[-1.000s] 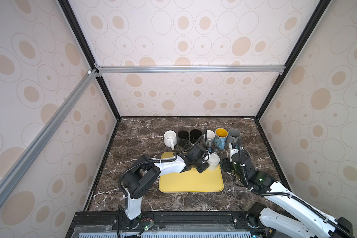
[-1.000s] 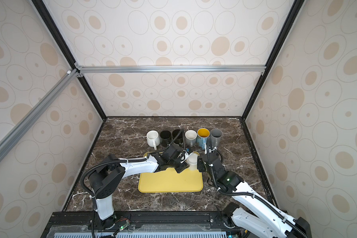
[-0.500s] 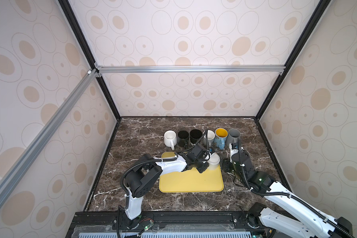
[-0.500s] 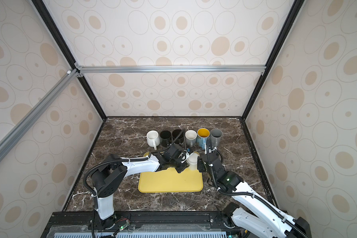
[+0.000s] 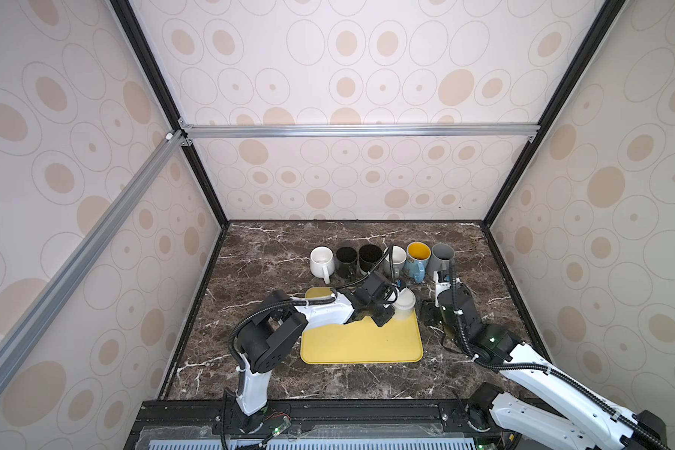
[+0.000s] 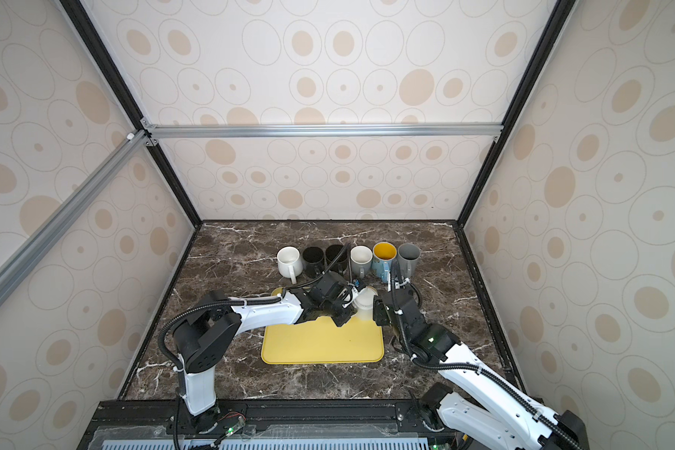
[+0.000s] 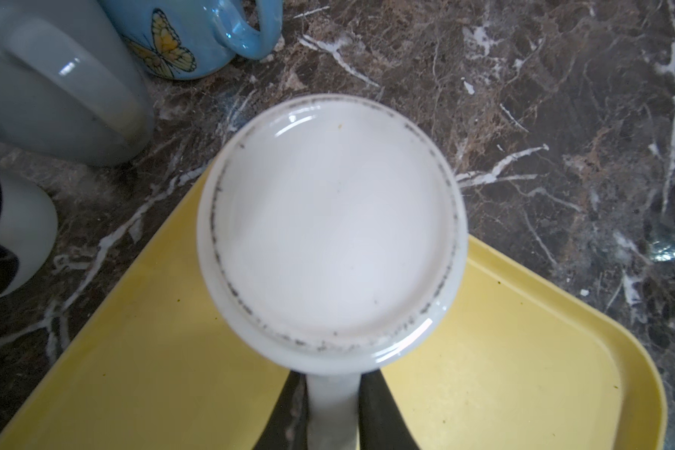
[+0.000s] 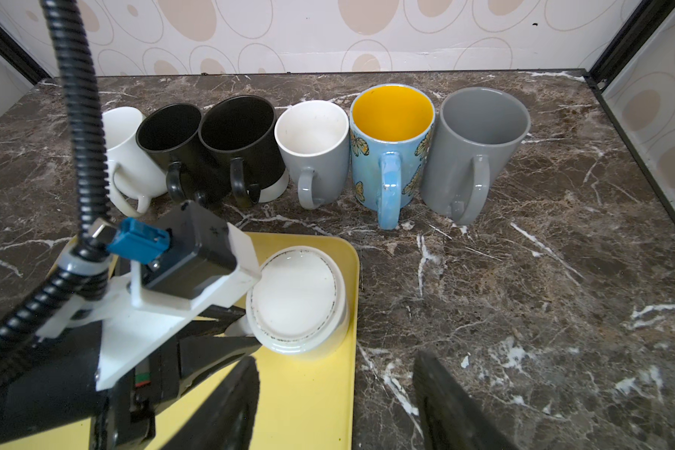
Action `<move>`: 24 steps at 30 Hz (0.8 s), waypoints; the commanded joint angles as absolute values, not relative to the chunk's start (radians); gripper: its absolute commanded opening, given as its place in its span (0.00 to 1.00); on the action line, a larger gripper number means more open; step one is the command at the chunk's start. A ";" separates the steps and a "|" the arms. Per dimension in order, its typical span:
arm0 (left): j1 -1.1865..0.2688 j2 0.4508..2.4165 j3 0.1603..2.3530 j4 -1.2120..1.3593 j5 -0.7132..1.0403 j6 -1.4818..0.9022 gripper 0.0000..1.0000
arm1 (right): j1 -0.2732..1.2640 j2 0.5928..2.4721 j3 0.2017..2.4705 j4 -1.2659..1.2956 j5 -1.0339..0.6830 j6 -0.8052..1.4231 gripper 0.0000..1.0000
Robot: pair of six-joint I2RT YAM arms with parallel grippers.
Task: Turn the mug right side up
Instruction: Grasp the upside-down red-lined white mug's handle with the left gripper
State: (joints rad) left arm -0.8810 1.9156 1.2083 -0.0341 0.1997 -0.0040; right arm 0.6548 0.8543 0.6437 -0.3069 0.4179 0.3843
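Closing done | both top views: left gripper (image 5: 387,311) has clamped the handle of the inverted white mug (image 5: 404,306), at the 1 o'clock corner of the yellow tray (image 5: 359,345) | left wrist: fingers (image 7: 378,413) pinch handle, base up | right wrist: right gripper (image 8: 336,405) gaping, empty | judged ready to lift and flip

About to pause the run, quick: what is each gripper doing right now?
Left gripper: closed on the handle of the upside-down mug.
Right gripper: open, holding nothing.
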 commanded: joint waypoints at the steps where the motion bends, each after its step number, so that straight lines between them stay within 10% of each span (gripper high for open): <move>1: -0.874 1.920 1.253 -0.039 0.173 0.003 0.18 | 0.649 0.856 0.637 -0.301 0.412 0.397 0.65; 9: -0.876 1.905 1.256 -0.045 0.148 0.003 0.00 | 0.649 0.853 0.633 -0.299 0.406 0.411 0.65; 24: -0.900 1.665 1.140 0.026 0.054 -0.074 0.00 | 0.650 0.724 0.537 -0.224 0.384 0.498 0.64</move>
State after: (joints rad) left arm -0.8951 1.7615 1.1290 -0.0494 0.0696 -0.0387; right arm 0.6548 0.7837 0.5694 -0.2710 0.3798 0.4644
